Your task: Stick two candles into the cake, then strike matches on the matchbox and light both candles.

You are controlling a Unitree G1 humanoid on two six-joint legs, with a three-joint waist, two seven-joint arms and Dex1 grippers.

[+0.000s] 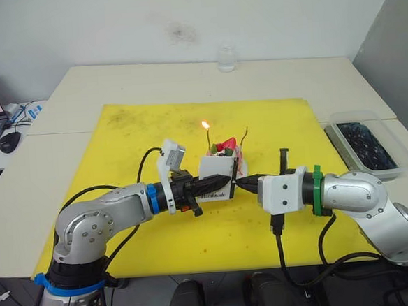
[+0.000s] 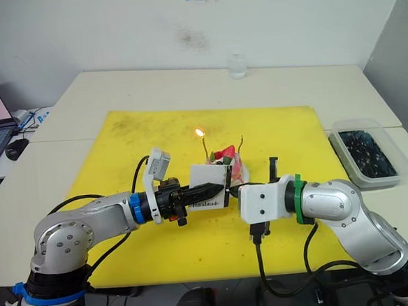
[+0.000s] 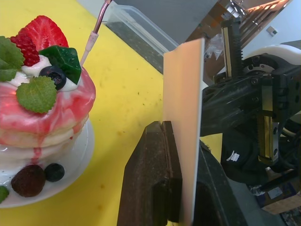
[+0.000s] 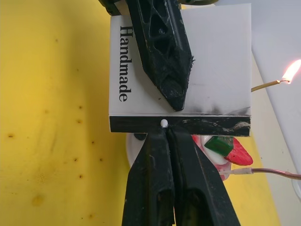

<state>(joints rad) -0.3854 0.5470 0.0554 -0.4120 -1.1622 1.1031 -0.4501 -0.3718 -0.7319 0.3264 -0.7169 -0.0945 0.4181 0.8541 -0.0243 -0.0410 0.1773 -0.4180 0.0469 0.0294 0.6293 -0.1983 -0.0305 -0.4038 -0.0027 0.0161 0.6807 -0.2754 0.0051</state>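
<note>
Over the yellow mat, in front of the cake, the two arms meet at the matchbox, and the risks crowd into that small spot. The left gripper is clamped on the matchbox, holding it upright just in front of the cake's white plate; the right gripper has its fingers pressed together on a match, whose pale head touches the black striking strip. One candle already burns on the cake, while the second candle stands unlit beside the strawberry. The broadest danger is a hard stroke pushing the box back into the plate and shifting the cake or tipping a candle. A narrower one is the box twisting in the left fingers, though they grip both faces, which would spoil the strike. The match shows barely any length beyond the fingertips, so it may snap, slip, or flare right against the black pads. Smallest of all, the lit flame sits close behind the box, and a careless lift could brush the cardboard past it.
</note>
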